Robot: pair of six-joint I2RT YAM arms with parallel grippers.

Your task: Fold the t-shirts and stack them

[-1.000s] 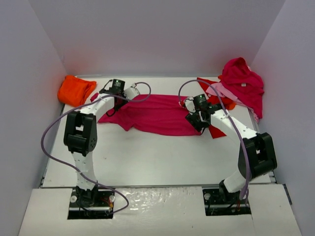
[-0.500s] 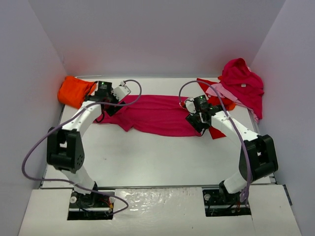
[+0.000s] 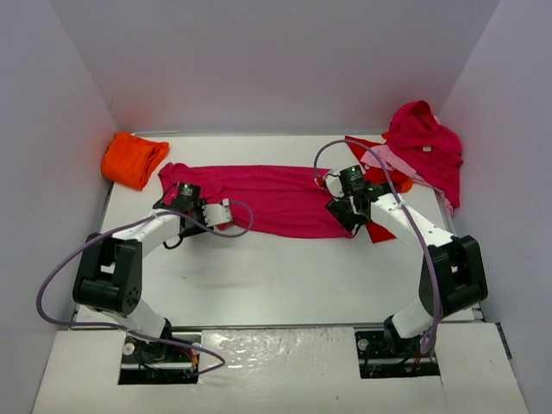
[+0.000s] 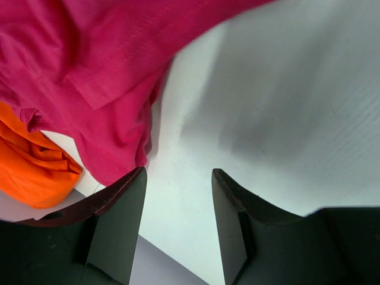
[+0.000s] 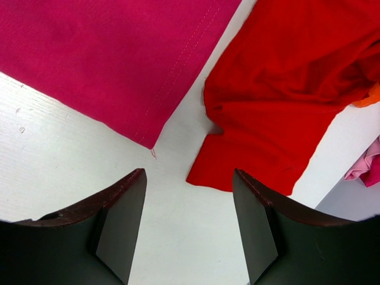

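Top external: saw shirt (image 3: pixel 267 194) stretched left-right; found left claw (image 4: pixel 178 173) and right claw (image 5: pixel 189 173) spread, empty, near opposite ends.

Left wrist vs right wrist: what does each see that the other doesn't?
Left wrist only: the orange t-shirt, bunched beyond one end of the magenta t-shirt. Right wrist only: the red t-shirt, lying apart from the magenta hem corner, and a scrap of pink cloth at the frame edge. Both: the magenta t-shirt, the white table, and open, empty fingers: left gripper, right gripper.
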